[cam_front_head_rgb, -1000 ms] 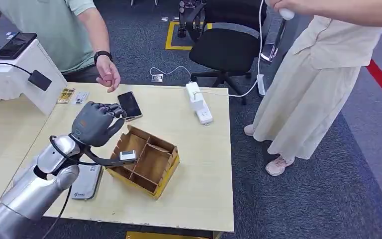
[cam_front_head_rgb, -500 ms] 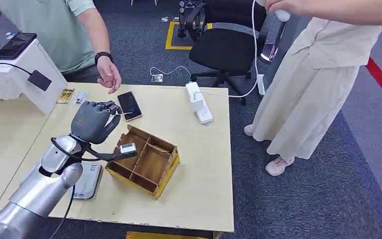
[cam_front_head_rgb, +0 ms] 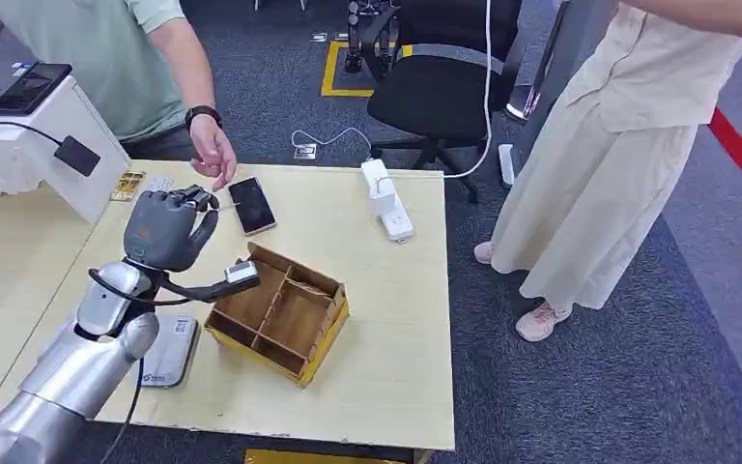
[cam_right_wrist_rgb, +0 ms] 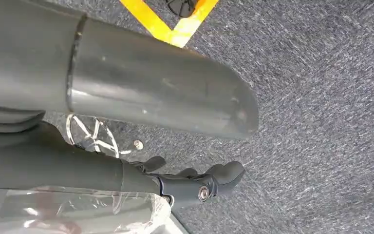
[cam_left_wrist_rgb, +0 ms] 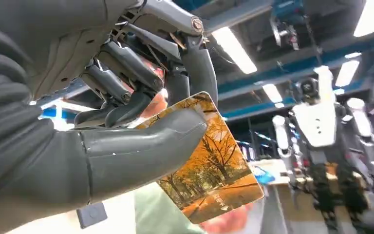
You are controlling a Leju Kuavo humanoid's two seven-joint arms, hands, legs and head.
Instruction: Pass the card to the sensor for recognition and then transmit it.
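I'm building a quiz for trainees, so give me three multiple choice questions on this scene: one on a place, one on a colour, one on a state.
1. Where does the black smartphone lie?
A. on the wooden table
B. inside the divided box
C. on the floor

2. What colour is the picture on the card in the left hand?
A. blue
B. autumn orange
C. plain white

3. What is the state of the compartmented wooden box?
A. lidded
B. overturned
C. open-topped, upright

Answers: 1 A, the head view shows it flat on the light tabletop. 2 B, the left wrist view shows orange trees. 3 C, its dividers show from above.
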